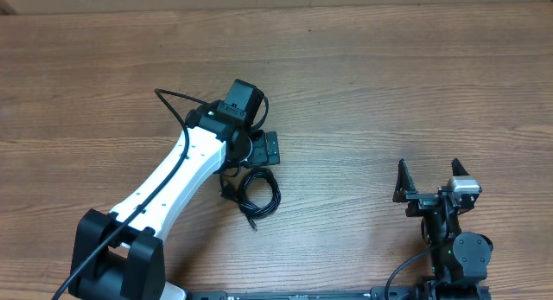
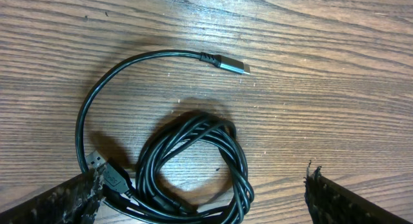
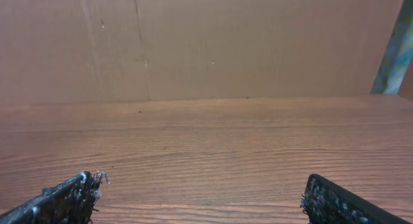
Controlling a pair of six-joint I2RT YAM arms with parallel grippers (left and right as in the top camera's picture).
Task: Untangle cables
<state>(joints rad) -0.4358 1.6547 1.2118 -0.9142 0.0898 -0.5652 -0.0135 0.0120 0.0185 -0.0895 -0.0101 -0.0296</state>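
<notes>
A coil of cables (image 2: 193, 126) crowds the gap between the left gripper's (image 2: 203, 185) wide-spread jaws, with one plug end (image 2: 229, 64) lying ahead of them. Between the right gripper's (image 3: 200, 192) parted jaws, open table (image 3: 206, 140) runs to a brown wall (image 3: 206, 43).

Lab setup: wood-grain table (image 1: 389, 75), cardboard backdrop (image 3: 193, 43)

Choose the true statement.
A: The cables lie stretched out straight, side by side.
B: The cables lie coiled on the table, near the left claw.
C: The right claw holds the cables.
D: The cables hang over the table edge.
B: the left wrist view shows the cables looped in a coil on the table, with the left claw open over them and one plug lying free.
</notes>
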